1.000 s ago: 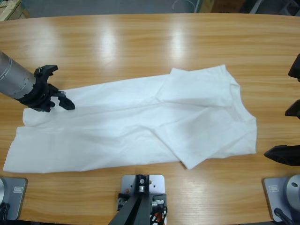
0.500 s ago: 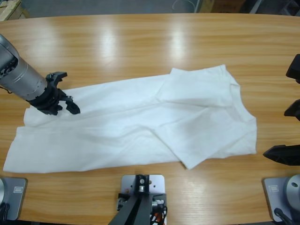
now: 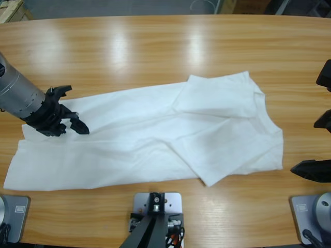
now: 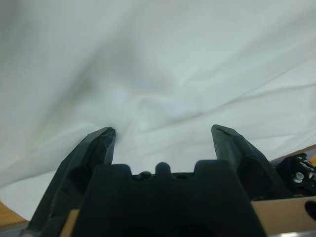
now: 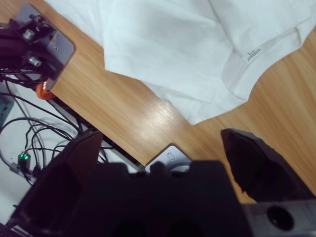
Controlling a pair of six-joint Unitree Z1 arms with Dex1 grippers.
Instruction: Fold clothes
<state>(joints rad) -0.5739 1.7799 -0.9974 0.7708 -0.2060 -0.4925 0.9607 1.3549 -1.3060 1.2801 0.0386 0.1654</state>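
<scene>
White T-shirt (image 4: pixel 163 69) lies between left gripper's (image 4: pixel 162 134) parted jaws.

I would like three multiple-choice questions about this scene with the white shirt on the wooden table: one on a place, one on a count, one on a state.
1. Where is the left gripper?
A. over the plain white thin-fabric T-shirt
B. over bare wood
C. off the table

2. How many garments lie on the long wooden table?
A. one
B. two
C. three

3. How do the right gripper's jaws stand?
A. shut on cloth
B. open, holding nothing
C. shut, empty

Answers:
1. A, the left wrist view shows white cloth between and beyond the jaws.
2. A, only one shirt shows.
3. B, the jaws stand apart above wood.
</scene>
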